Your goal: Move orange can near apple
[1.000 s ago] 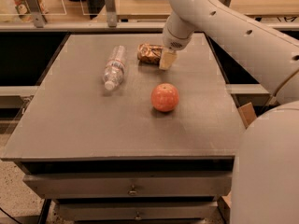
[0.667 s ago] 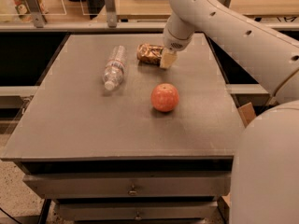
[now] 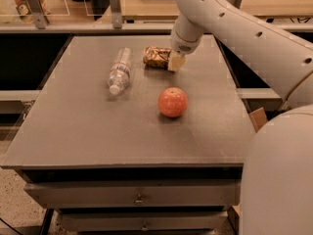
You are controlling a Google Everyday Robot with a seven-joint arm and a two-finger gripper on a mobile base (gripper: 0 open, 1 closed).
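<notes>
The orange can [image 3: 155,57] lies on its side at the far middle of the grey table [image 3: 73,131], with a mottled orange-brown and gold label. The apple [image 3: 172,102] is round and orange-red and sits nearer to me, a short way in front of the can. My gripper [image 3: 176,61] is at the can's right end, down at table level, with a pale finger [image 3: 176,62] against that end. The arm reaches in from the upper right.
A clear plastic water bottle [image 3: 120,71] lies on its side left of the can, cap toward me. Drawers [image 3: 137,195] sit under the table front. A counter with upright posts [image 3: 114,6] runs behind the table. My white base [image 3: 279,180] fills the lower right.
</notes>
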